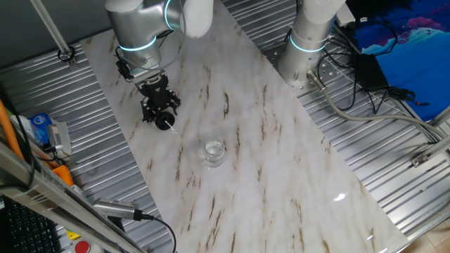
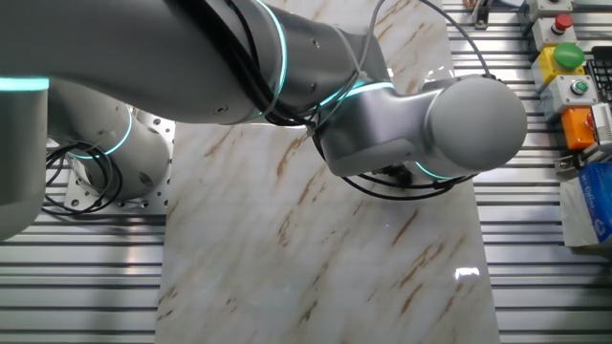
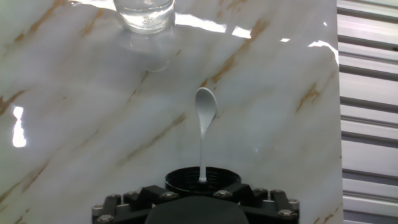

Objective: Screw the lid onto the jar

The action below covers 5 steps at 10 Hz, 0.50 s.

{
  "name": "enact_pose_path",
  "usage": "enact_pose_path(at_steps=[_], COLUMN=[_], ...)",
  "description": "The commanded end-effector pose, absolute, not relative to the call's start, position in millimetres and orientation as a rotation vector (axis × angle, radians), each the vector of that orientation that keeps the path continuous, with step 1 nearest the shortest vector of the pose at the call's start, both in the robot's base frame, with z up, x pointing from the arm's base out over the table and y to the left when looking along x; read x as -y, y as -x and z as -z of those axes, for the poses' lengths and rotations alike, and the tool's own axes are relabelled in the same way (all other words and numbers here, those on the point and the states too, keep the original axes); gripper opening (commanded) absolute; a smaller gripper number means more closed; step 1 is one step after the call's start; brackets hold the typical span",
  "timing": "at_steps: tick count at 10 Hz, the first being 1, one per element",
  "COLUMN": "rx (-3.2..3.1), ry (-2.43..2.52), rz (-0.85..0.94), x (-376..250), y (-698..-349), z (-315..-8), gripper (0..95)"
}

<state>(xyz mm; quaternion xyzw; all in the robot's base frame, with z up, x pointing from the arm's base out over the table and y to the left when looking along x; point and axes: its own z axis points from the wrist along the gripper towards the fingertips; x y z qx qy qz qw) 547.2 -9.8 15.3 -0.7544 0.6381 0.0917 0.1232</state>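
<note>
We have the lid (image 3: 202,181) at the near edge of the hand view, a round black cap seen with its open underside toward the camera and a thin white spoon (image 3: 204,124) standing out from its centre toward the jar. The gripper (image 1: 161,114) hangs low over the marble worktop (image 1: 281,154) on its far-left part in one fixed view, with the small white tip of the spoon poking out below it.

The fingers seem open around the lid, though it sits right at the black bracket; the contact pads are hidden, so we judge that rather than see it.

The jar (image 1: 214,152) stands upright and open on the worktop, well apart from the gripper, nearer the middle of the slab. In the hand view it is at the far top edge, cut off by the frame (image 3: 143,14).

The lid will have to face open side down so the spoon can go into the mouth first and the threads can meet the rim.

The other fixed view is blocked by the arm, so it shows neither jar nor lid.

Our read: reach step, lid not yet grasped or over the jar, no screwing begun. The next move needs the fingers closed on the lid.
</note>
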Motion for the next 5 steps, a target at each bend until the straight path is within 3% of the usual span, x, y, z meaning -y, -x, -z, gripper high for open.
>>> enact_pose_path(at_steps=[1, 2, 3, 4, 5], rx=[-1.867, -1.869, -1.873, -1.879, -1.882], ry=[2.199, 2.198, 2.196, 2.191, 2.189], rz=[-0.266, -0.266, -0.266, -0.266, -0.267], x=[9.8, 9.7, 9.7, 9.6, 9.6], y=[-546.9, -546.9, -546.9, -547.0, -547.0], z=[-15.1, -15.1, -15.0, -15.3, -15.3], gripper=[38.0, 19.0, 19.0, 0.0, 0.0])
